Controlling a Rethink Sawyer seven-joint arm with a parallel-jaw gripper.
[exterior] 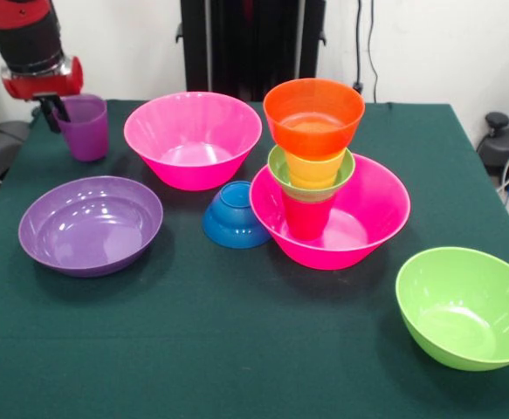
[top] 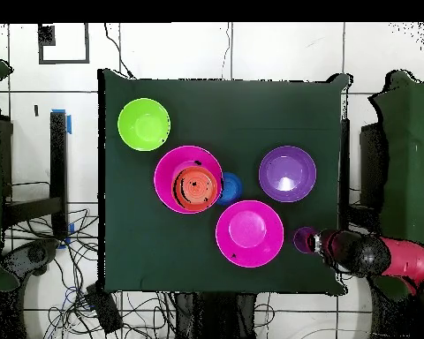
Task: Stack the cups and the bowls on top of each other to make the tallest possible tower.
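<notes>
My gripper (exterior: 59, 113) is at the far left of the front view, shut on the left rim of the purple cup (exterior: 86, 129), which stands upright on the table. In the overhead view the gripper (top: 315, 240) meets the cup (top: 304, 239) at the right. A hot pink bowl (exterior: 359, 218) holds a tower: the red cup (exterior: 306, 218), the small green bowl (exterior: 276, 170), the yellow-orange cup (exterior: 315, 168) and the orange bowl (exterior: 313, 113) on top. The small blue bowl (exterior: 235, 215) sits upside down beside that pink bowl.
A second hot pink bowl (exterior: 193, 140) stands right of the purple cup. The wide purple bowl (exterior: 91, 224) lies in front of the cup. The lime green bowl (exterior: 464, 305) is at the near right. The green table (exterior: 237, 349) ends close behind the cup.
</notes>
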